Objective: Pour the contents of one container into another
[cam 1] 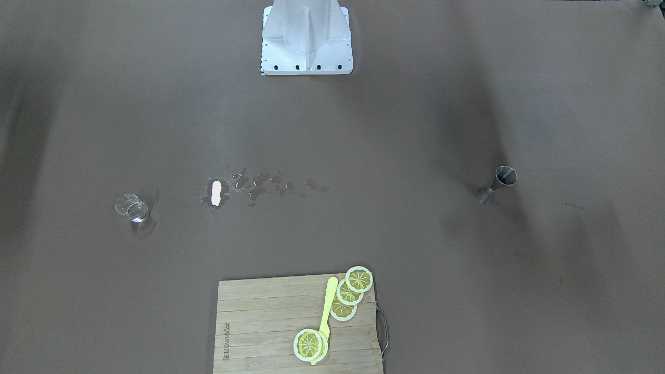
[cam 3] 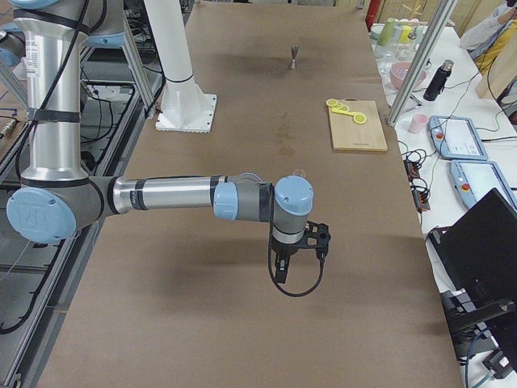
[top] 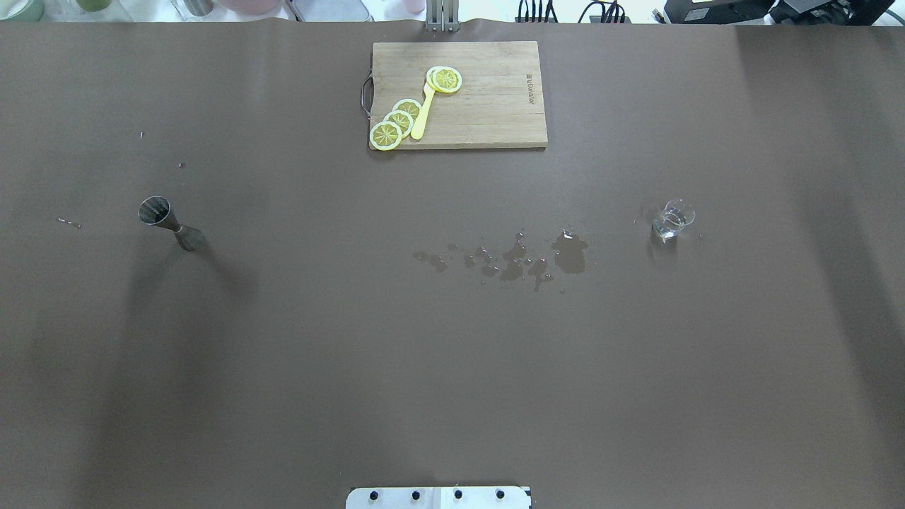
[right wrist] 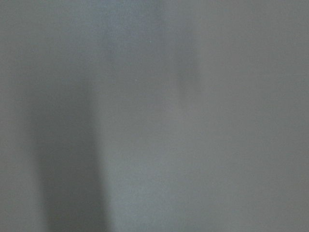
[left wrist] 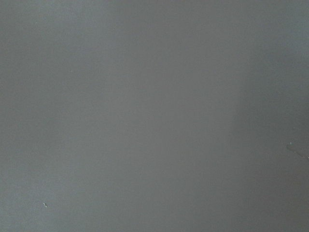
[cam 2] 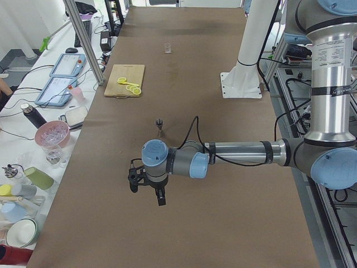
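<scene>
A small metal jigger stands upright on the brown table on the robot's left side. On the robot's right side stands a little clear glass pitcher with some clear liquid in it. The left gripper shows only in the exterior left view, hanging above bare table nearer that camera than the jigger. Only the exterior right view shows the right gripper, which hangs nearer that camera than the pitcher. Neither holds anything that I can see, and I cannot tell if they are open or shut. Both wrist views show only bare table.
A puddle of spilled liquid lies mid-table between the two containers. At the table's far edge a wooden cutting board carries lemon slices and a yellow knife. The robot's base stands at the near edge.
</scene>
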You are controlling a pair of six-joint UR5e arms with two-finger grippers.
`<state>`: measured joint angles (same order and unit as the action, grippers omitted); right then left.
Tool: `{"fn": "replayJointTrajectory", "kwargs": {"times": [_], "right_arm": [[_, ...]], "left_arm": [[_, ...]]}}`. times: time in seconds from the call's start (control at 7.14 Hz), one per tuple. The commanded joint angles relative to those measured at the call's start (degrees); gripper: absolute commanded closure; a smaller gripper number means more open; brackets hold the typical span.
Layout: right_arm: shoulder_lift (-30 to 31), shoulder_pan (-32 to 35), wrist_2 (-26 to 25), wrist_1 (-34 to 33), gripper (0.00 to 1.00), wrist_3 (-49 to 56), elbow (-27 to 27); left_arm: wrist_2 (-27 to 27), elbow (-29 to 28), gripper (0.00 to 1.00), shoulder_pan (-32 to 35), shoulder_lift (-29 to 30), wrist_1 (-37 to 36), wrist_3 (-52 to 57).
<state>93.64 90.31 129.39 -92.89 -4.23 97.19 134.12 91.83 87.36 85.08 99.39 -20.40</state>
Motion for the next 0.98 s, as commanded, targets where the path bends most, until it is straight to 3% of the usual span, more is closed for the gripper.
{"fn": "replayJointTrajectory", "kwargs": {"times": [0.0, 0.14, 0.42, 0.56, 0.84], "right_arm": [[-0.21, 0.04, 0.34, 13.63, 0.00, 0.01, -7.50], [-1.17, 0.04, 0.69, 19.62, 0.00, 0.10, -11.19], [-8.26, 0.04, 5.85, 22.75, 0.00, 0.54, -19.01], [-10.65, 0.04, 7.79, 22.84, 0.00, 0.71, -20.70], [-11.37, -0.05, 11.22, 31.75, 0.00, 0.19, -21.42]], "left_arm": [[0.00, -0.07, 0.01, 0.00, 0.00, -0.07, 0.01], [0.00, -0.16, 0.01, 0.00, 0.00, -0.07, 0.10], [0.00, -0.16, 0.01, 0.00, 0.00, -0.07, 0.10], [0.00, -0.33, 0.01, 0.00, 0.00, -0.07, 0.10], [-0.17, -0.60, 0.01, 0.00, 0.00, -0.07, 0.54]]}}
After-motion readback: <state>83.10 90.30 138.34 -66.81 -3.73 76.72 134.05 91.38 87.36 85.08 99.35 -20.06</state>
